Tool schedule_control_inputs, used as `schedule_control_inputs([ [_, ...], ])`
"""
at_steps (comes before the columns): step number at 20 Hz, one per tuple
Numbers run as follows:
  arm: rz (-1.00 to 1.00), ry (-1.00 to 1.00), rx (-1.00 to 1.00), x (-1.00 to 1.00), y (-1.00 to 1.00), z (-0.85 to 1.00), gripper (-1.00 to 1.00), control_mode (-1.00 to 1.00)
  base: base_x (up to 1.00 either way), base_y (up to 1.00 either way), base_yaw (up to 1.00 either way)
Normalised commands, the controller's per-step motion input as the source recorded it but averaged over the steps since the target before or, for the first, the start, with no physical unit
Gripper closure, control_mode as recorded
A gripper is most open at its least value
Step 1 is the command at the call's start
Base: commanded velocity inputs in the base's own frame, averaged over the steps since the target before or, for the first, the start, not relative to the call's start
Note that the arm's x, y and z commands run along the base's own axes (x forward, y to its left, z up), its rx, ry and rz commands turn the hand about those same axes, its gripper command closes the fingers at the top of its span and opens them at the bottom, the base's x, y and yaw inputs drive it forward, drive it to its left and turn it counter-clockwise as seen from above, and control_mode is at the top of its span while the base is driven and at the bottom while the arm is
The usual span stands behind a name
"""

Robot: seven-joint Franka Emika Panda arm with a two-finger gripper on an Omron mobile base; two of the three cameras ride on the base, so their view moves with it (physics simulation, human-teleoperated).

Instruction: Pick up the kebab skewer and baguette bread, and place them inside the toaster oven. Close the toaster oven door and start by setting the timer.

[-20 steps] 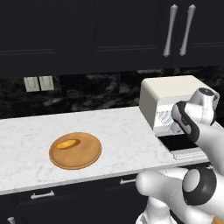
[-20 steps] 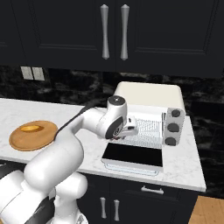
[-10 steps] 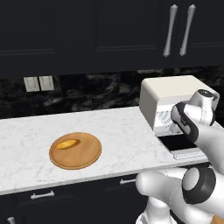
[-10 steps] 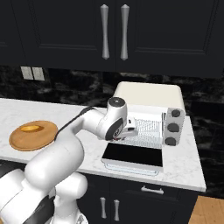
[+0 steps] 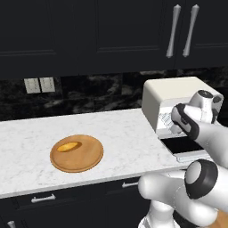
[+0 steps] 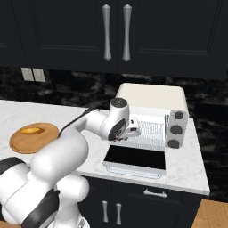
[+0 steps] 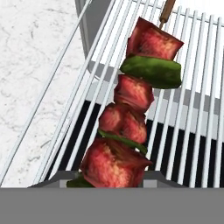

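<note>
The gripper (image 6: 132, 132) pinches the kebab skewer (image 7: 133, 109) at its near end, over the wire rack (image 7: 192, 127) of the toaster oven (image 6: 151, 116). The skewer looks light and stiff, though its chunks might slide; the stick is probably the safest hold.

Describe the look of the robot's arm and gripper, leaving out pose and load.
The arm is glossy white, built of rounded, bulbous segments with dark grey to black rings at the joints. A thin black cable runs along its upper segment. The gripper is small and dark beneath a white wrist with a grey round cap.
</note>
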Motion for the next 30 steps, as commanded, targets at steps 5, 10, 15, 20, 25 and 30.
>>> schedule_control_inputs([
  [5, 0.0, 0.0, 0.0, 0.07, -0.04, -0.08, -1.0, -1.0, 0.0, 0.0, 0.0],
  [10, 0.0, 0.0, 0.0, 0.0, -0.13, -0.08, -1.0, -1.0, 0.0, 0.0, 0.0],
  [15, 0.0, 0.0, 0.0, -0.16, -0.08, -0.06, -1.0, -1.0, 0.0, 0.0, 0.0],
  [20, 0.0, -0.01, 0.0, -0.1, 0.05, 0.16, -1.0, -1.0, 0.0, 0.0, 0.0],
  [25, 0.0, -0.04, 0.0, -0.79, 0.83, 0.82, -1.0, -1.0, 0.0, 0.0, 0.0],
  [30, 0.02, 0.0, -0.07, -0.96, 1.0, 0.43, -1.0, -1.0, 0.0, 0.0, 0.0],
])
